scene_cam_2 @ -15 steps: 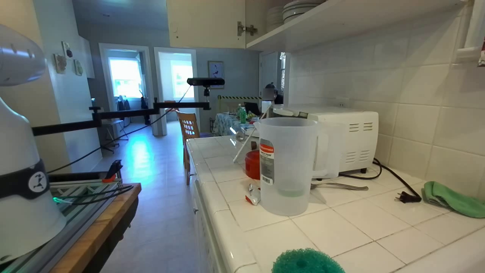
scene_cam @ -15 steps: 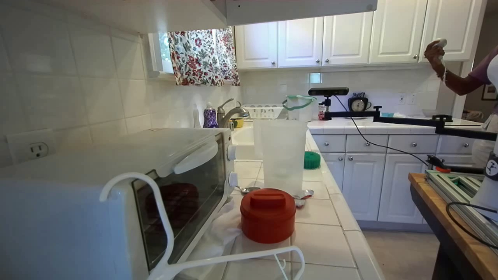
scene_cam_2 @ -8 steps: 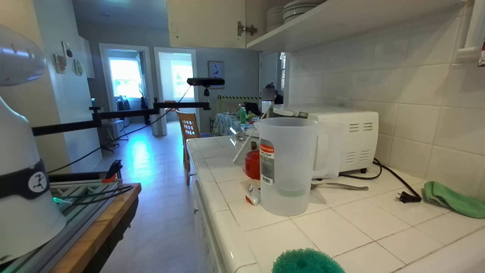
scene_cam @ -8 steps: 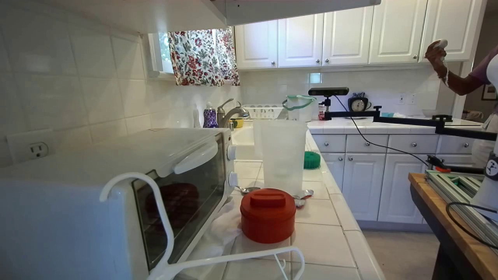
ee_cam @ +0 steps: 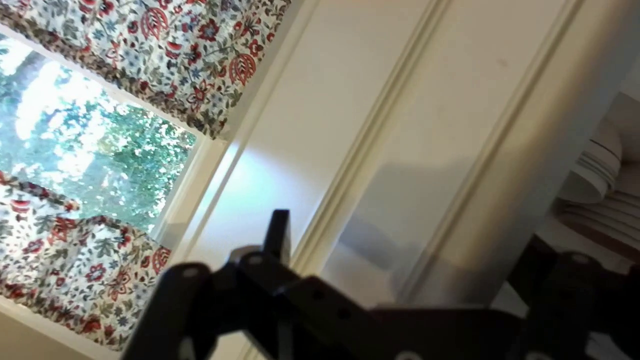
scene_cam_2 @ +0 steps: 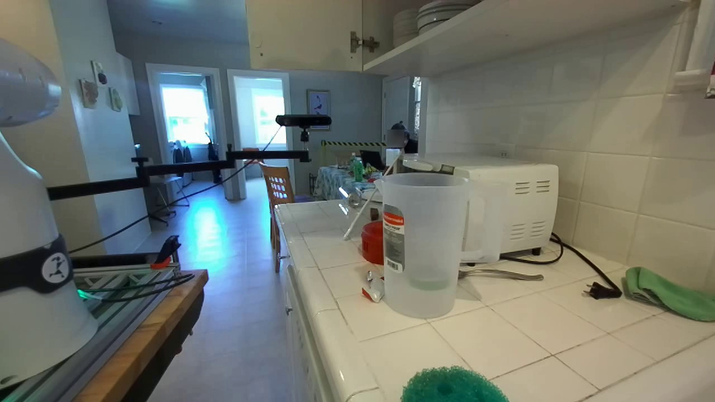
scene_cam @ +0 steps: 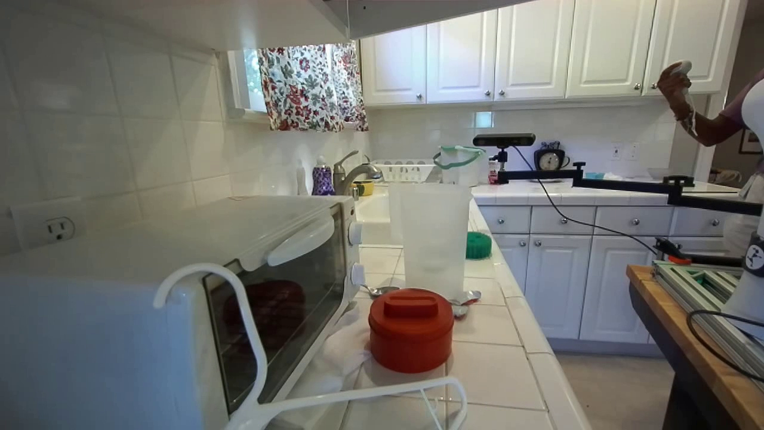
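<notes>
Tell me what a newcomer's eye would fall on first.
Probably the red lidded container on the tiled counter, beside the toaster oven in an exterior view, with the translucent pitcher behind it. In the wrist view, floral curtains hang at the left, and the dark hand is by a pale cabinet door.

Smooth painted cabinet door (ee_cam: 425, 120), cloth curtain (ee_cam: 180, 50), matt plastic pitcher (scene_cam_2: 424, 234)

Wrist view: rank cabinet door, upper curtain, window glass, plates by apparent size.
1. cabinet door
2. upper curtain and window glass: too alike to rank
3. plates, cut off by the picture's edge
</notes>
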### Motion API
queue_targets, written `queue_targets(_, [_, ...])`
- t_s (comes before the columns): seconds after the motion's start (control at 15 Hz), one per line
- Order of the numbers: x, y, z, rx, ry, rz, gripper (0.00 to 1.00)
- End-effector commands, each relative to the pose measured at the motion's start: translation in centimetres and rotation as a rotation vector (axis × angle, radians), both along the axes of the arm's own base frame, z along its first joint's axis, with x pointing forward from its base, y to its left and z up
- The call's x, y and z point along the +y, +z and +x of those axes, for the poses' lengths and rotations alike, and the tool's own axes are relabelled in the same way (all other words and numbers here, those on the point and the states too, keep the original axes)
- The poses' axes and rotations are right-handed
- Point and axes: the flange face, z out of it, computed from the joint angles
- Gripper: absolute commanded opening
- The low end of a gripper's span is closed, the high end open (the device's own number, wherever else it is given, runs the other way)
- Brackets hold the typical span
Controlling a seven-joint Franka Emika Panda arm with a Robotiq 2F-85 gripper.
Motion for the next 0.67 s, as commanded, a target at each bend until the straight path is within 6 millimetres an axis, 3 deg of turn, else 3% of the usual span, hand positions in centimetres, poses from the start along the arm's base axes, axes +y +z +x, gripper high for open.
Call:
queue_targets(0.0, [0.1, -1.2, 4.3, 0.042, 0.043, -0.014, 1.0])
queue_targets(0.6, [2.2, -1.5, 6.0, 0.052, 0.145, -0.016, 1.0])
